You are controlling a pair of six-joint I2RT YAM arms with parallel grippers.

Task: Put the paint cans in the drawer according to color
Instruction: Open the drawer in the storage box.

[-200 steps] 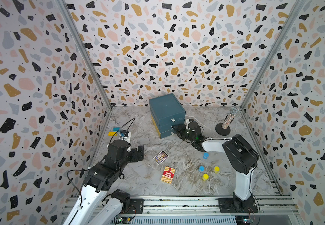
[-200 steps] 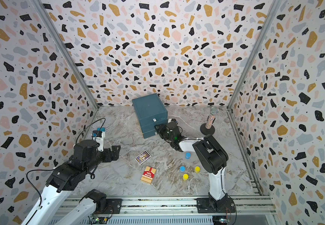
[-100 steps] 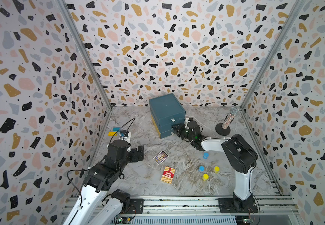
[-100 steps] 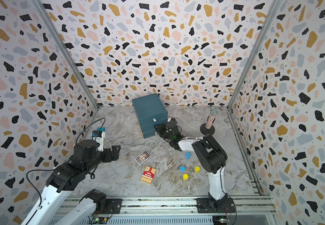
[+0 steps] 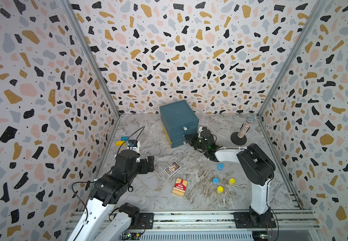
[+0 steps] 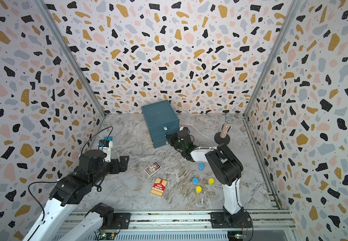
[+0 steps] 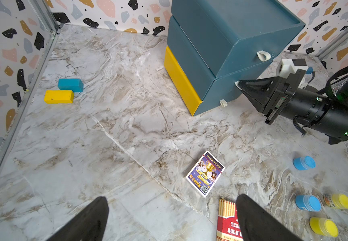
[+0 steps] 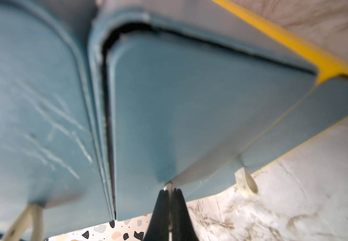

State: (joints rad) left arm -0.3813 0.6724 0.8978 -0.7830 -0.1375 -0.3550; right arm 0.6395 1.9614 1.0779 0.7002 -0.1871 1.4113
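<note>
The dark teal drawer (image 5: 178, 116) (image 7: 231, 41) stands at the back of the floor, its three drawers pushed in. My right gripper (image 5: 187, 138) (image 8: 170, 189) sits against the middle drawer's front, shut on its thin white pull tab. Two blue-lidded paint cans (image 5: 220, 166) (image 5: 215, 180) and two yellow-lidded ones (image 5: 231, 181) (image 5: 219, 189) stand on the floor near the right arm's base. My left gripper (image 5: 150, 164) (image 7: 168, 219) hovers open and empty over the floor at the left, apart from everything.
A red card box (image 5: 180, 187) and a purple card box (image 5: 172, 168) lie mid-floor. Blue (image 5: 124, 138) and yellow (image 5: 120, 143) blocks rest by the left wall. A glittery microphone on a black stand (image 5: 244, 129) is in the back right corner.
My right gripper's jaws have closed onto the middle drawer's pull tab. The left arm and the paint cans have not moved.
</note>
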